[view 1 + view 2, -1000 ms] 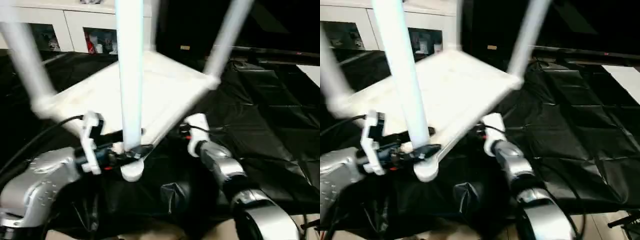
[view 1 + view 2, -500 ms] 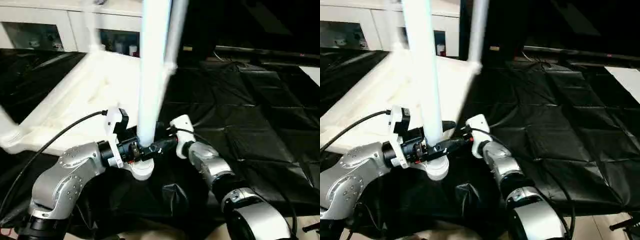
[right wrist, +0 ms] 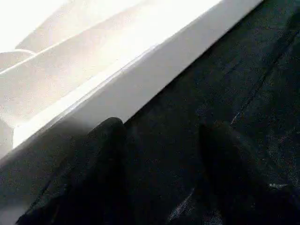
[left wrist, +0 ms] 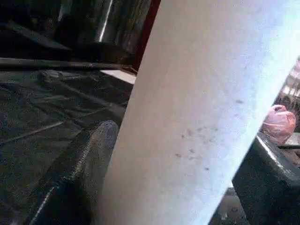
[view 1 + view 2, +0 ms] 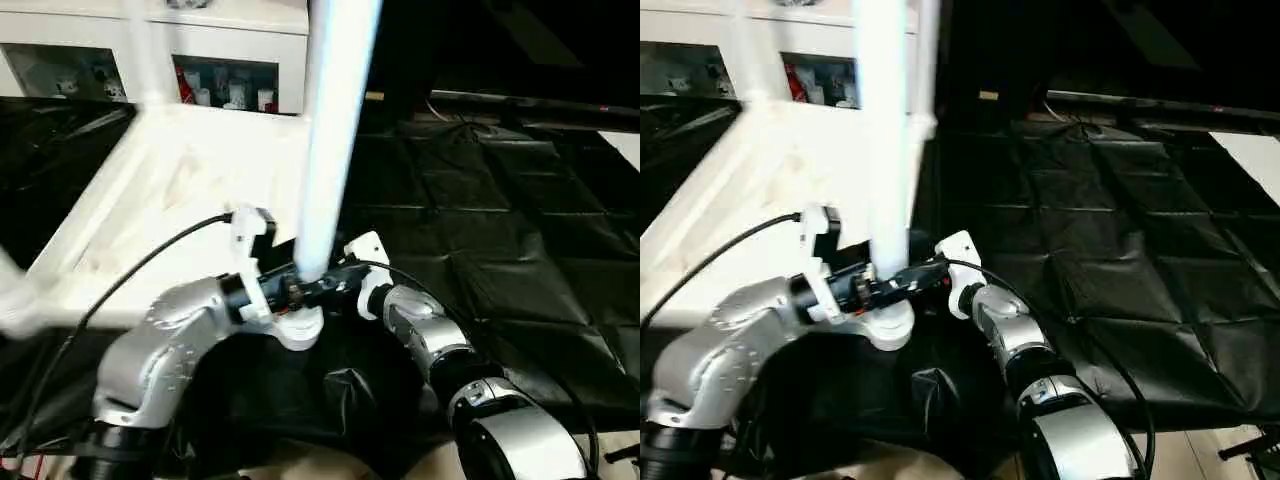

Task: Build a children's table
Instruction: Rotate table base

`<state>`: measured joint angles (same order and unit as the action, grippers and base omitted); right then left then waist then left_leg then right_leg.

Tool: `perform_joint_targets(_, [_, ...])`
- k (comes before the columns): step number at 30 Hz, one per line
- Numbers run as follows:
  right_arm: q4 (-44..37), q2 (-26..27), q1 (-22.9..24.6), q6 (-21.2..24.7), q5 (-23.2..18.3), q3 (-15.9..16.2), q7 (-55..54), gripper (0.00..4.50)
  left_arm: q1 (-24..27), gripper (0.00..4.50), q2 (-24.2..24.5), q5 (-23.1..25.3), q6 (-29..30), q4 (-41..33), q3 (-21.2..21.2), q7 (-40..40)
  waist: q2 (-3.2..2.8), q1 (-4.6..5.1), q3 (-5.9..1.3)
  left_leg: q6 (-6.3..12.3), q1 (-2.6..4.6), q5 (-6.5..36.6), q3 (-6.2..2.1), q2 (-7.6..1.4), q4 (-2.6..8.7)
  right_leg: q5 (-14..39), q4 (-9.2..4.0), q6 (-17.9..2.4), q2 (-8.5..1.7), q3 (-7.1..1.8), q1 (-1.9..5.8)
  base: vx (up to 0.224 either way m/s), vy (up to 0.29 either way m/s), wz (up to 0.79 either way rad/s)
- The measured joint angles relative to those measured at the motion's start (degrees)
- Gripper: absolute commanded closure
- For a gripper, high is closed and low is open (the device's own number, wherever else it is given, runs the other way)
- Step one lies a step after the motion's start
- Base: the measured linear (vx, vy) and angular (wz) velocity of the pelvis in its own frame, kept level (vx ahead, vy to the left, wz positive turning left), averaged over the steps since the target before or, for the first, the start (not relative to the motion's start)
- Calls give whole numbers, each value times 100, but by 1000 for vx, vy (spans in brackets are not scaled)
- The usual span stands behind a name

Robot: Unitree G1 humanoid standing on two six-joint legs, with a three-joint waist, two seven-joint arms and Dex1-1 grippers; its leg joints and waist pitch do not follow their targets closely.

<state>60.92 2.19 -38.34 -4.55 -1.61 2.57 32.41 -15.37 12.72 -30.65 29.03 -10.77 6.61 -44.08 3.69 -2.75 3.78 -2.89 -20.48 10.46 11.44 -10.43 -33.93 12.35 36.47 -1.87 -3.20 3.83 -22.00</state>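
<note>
The white tabletop [image 5: 170, 190] lies underside up on the black sheet, reaching from the centre to the left. A long white tube leg [image 5: 335, 120] stands in its nearest corner socket [image 5: 300, 328]. My left gripper [image 5: 290, 290] is shut on the leg just above the socket. In the left wrist view the leg [image 4: 197, 108] sits between both black fingers [image 4: 75, 178]. My right gripper [image 5: 335, 288] sits close beside the same corner from the right. Its fingers [image 3: 98, 173] stand open over black sheet, with the tabletop's rim [image 3: 154, 75] just beyond. Other legs are blurred at far left.
A black sheet [image 5: 500, 200] covers the work surface, with a bunched fold [image 5: 345, 385] near me. A white glass-door cabinet [image 5: 200, 60] stands at the back. A black cable [image 5: 150, 260] loops from my left wrist over the tabletop.
The tabletop has swung round about its near corner, its far right corner and leg going left. Both grippers moved closer together at that corner, the left still on the leg.
</note>
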Motion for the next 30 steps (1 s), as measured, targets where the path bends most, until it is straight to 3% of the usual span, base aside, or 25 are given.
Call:
perform_joint_targets(6, [9,-23,0,-61,-3,-81,-148,135,-184,58,-112,429,-378,215,304,87,-22,-31,14,0,1,0,0,0,-1,-1,1,-1,0,0,0,0,0,0])
perform_joint_targets(11, [-202,-413,28,-145,-67,-166,21,135,-219,58,232,840,-675,558,554,14,-56,-94,30,1,-3,0,0,1,0,-1,-1,-1,0,1,-1,0,0,0])
perform_joint_targets(16, [-1094,-1178,636,-222,-102,-126,897,135,-134,58,1065,1095,-890,997,581,-700,-178,-174,23,7,-8,4,-1,4,1,-1,-18,0,-1,2,2,0,0,0])
perform_joint_targets(21, [-1720,-1599,1079,-142,-89,114,1511,135,-244,94,1385,1213,-1003,1465,559,-1087,-284,-228,25,6,-7,3,-1,3,0,-2,-16,0,-1,2,2,0,0,0])
perform_joint_targets(27, [-3001,-2134,1624,478,-102,429,2234,135,-469,140,1789,1828,-1562,2119,957,-1421,-300,-242,16,9,-9,5,-2,3,1,-1,-22,1,0,4,4,0,0,0])
perform_joint_targets(30, [-3520,-2291,1797,812,-122,518,2456,135,-493,161,1793,1907,-1685,2235,1000,-1539,-305,-242,15,10,-10,5,-2,4,1,-1,-25,1,-1,4,4,0,0,0])
